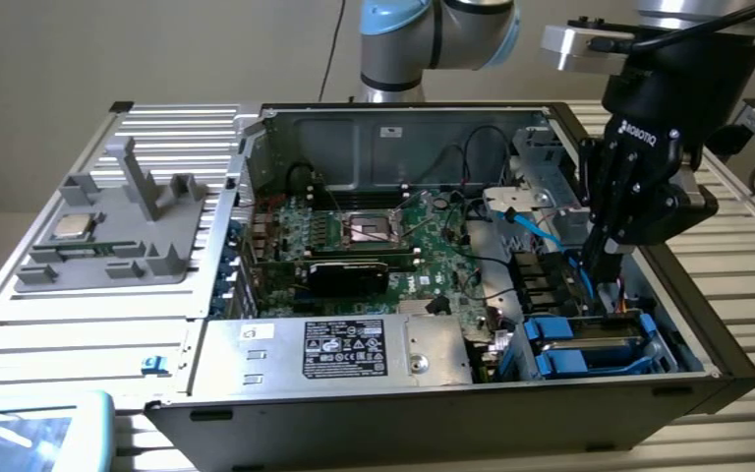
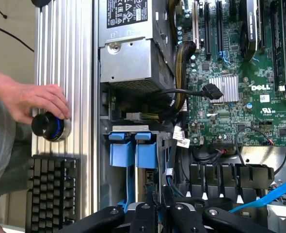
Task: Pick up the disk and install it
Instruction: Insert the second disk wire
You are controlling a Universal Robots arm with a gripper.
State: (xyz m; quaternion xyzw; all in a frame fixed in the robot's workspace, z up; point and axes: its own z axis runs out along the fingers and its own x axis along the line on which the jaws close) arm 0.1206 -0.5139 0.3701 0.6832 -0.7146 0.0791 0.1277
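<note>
The disk (image 1: 588,344) lies in the drive bay at the front corner of the open computer case, on the exterior view's right. Its silver top is framed by the bright blue bracket. In the wrist view the disk's (image 2: 133,155) two blue tabs stand just beyond my fingers. My gripper (image 1: 597,287) reaches down into the case right above it, with the jaws close together and most likely something thin between them. In the wrist view my gripper (image 2: 157,206) hangs over the disk's near end. I cannot tell whether the fingertips touch it.
The motherboard (image 1: 377,241), loose cables and a blue data cable (image 1: 542,231) crowd the case beside the bay. The big silver box with a black label (image 1: 338,349) sits along the front wall. A grey fixture (image 1: 109,231) holds a small chip. A person's hand (image 2: 31,99) rests on a black knob (image 2: 48,126) above a keyboard (image 2: 53,194).
</note>
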